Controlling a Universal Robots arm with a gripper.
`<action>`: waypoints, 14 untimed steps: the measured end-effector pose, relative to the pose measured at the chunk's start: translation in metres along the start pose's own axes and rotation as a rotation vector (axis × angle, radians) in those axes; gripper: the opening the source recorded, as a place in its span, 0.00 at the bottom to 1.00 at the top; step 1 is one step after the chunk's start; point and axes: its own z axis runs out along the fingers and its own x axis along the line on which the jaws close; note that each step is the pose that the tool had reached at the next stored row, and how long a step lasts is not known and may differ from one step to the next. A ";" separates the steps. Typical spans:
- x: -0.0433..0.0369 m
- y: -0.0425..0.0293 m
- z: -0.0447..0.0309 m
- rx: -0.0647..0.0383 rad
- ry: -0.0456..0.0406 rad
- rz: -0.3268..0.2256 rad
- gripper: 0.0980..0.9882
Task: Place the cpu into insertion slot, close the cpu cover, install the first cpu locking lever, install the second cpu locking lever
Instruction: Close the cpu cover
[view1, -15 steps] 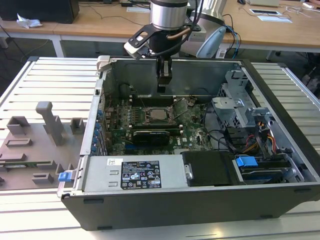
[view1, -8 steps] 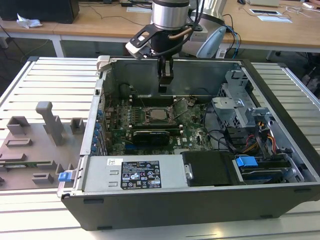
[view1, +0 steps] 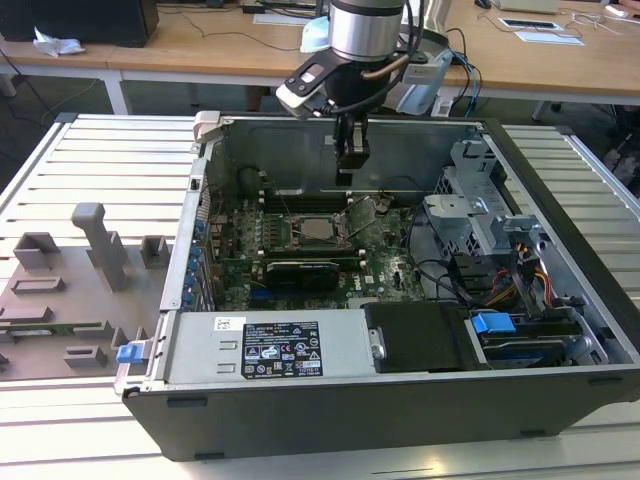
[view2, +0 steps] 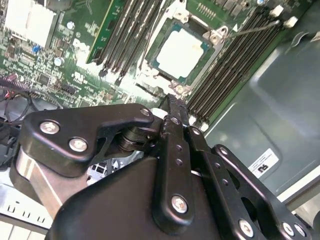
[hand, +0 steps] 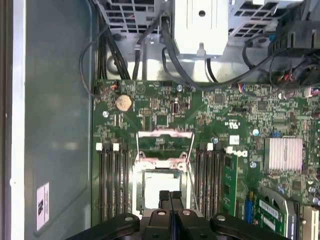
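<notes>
The cpu lies flat in the insertion slot on the green motherboard, its silver top up; it also shows in both wrist views. The cpu cover stands swung up from the slot's edge, with green board visible through its cut-out. Thin wire locking levers stand free beside the socket. My gripper hangs inside the case straight above the cpu, apart from it. Its fingers are shut together with nothing between them.
Black memory slots flank the socket on both sides. A black graphics card lies just in front, the power supply nearer still. A drive cage and cables fill the exterior view's right. A grey fixture tray sits outside the case.
</notes>
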 end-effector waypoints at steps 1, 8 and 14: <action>-0.0001 0.0044 0.0000 0.000 0.0001 0.000 0.01; -0.0004 0.0263 0.0000 0.000 0.0001 0.000 0.01; -0.0006 0.0391 0.0000 0.001 0.0001 0.000 0.01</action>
